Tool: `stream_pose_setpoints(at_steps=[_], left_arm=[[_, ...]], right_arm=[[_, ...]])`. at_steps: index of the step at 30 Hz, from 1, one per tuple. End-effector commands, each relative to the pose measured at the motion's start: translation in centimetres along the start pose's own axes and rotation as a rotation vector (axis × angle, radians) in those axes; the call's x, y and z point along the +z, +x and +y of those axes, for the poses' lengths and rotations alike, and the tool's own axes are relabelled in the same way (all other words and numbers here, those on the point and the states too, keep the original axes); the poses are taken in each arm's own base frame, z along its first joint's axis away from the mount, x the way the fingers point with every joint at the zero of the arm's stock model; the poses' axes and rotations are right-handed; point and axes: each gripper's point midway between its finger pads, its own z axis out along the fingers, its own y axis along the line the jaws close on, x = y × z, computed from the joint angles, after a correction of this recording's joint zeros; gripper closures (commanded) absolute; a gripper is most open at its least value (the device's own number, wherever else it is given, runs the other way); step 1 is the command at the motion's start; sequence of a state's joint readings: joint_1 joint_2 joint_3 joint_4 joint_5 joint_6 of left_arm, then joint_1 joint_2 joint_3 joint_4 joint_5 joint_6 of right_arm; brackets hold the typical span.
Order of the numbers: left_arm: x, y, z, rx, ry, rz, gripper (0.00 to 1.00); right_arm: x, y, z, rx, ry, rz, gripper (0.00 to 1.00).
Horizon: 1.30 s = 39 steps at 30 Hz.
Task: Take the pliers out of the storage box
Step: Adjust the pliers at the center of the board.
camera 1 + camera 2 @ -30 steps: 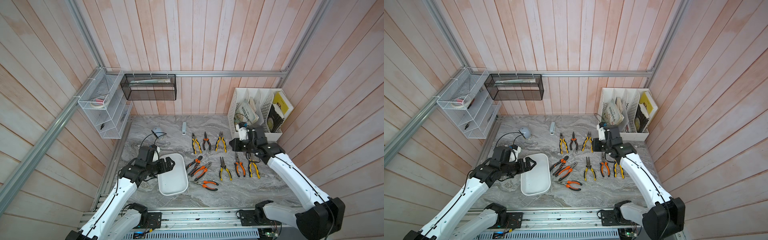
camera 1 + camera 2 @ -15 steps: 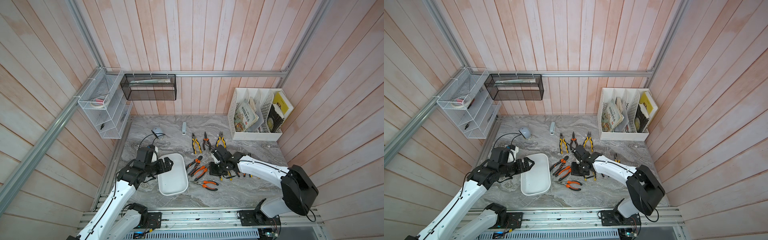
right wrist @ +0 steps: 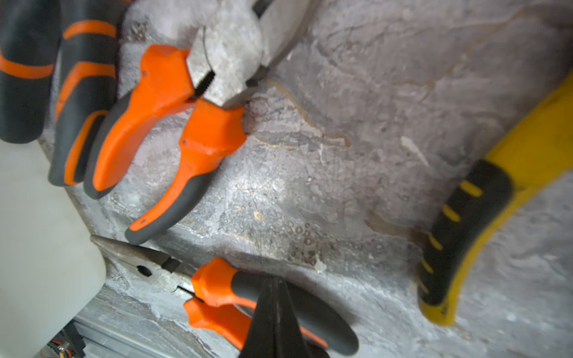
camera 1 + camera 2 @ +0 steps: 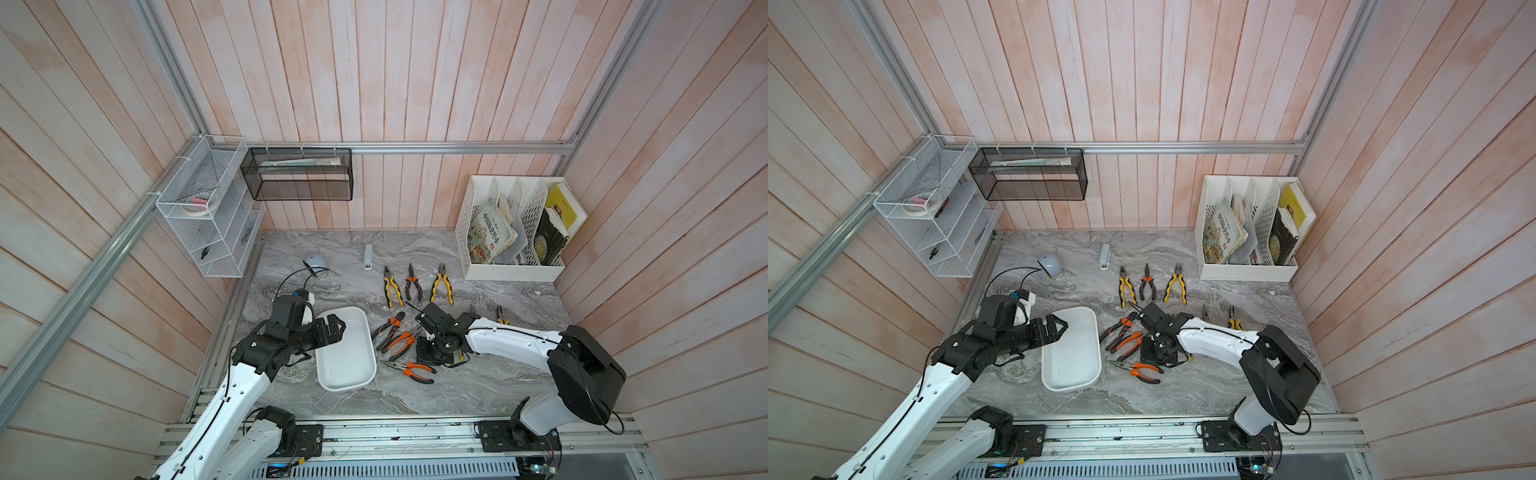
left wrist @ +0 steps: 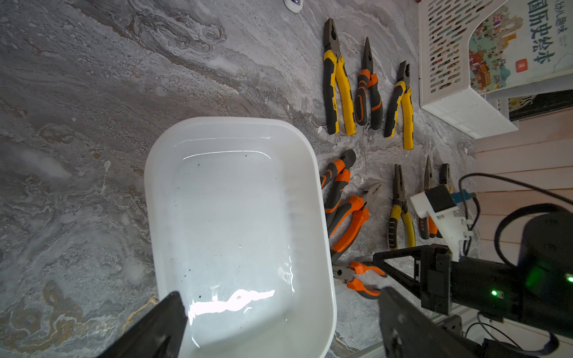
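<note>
even, bright daylight in both top views; white glare streaks the storage box (image 5: 235, 198) floor; right wrist view blurs at its edges

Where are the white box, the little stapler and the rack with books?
storage box (image 4: 347, 353): in a top view, on its bare floor.
stapler (image 4: 368, 257): in a top view, on its middle.
file rack (image 4: 511, 272): in a top view, on its low front wall.
</note>
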State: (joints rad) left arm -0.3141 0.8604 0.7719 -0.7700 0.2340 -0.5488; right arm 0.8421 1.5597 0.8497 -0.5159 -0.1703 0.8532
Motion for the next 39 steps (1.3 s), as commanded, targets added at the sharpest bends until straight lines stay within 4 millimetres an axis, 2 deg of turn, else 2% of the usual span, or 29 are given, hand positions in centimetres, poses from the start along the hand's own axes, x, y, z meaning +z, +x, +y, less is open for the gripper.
stream_pose_setpoints(at_steps=[1,9,16,19,21,24,27,30,35,39], left_arm=[[-0.2,-0.5,0.0,0.02,-0.001,-0.027,0.0],[-0.3,-0.5,0.1,0.019,-0.004,-0.027,0.0],[-0.2,-0.5,0.1,0.02,-0.005,-0.025,0.0],[-0.3,-0.5,0.1,0.019,-0.006,-0.027,0.0],[-0.3,-0.5,0.1,0.019,-0.008,-0.029,0.0],[-0.3,-0.5,0.1,0.019,-0.008,-0.028,0.0],[-0.2,-0.5,0.2,0.017,-0.008,-0.027,0.0],[-0.1,-0.4,0.2,0.015,-0.009,-0.025,0.0],[-0.1,-0.4,0.2,0.014,-0.01,-0.026,0.0],[-0.1,-0.4,0.2,0.014,-0.011,-0.023,0.0]], right_arm=[[1.1,1.8,0.4,-0.009,0.031,0.059,0.97],[1.7,3.8,3.5,-0.061,0.023,0.077,0.97],[0.1,2.8,6.6,-0.073,-0.069,0.029,0.96],[-0.9,2.2,7.1,-0.075,-0.073,0.005,0.96],[-1.8,1.4,6.9,-0.06,-0.048,-0.043,0.9],[-3.7,-0.5,6.2,0.008,-0.037,-0.13,0.72],[-5.2,-2.5,6.4,0.064,-0.089,-0.186,0.69],[-5.9,-4.2,7.2,0.083,-0.15,-0.205,0.74],[-6.2,-6.9,9.3,0.101,-0.256,-0.235,0.91],[-5.3,-7.8,10.4,0.109,-0.281,-0.211,0.97]])
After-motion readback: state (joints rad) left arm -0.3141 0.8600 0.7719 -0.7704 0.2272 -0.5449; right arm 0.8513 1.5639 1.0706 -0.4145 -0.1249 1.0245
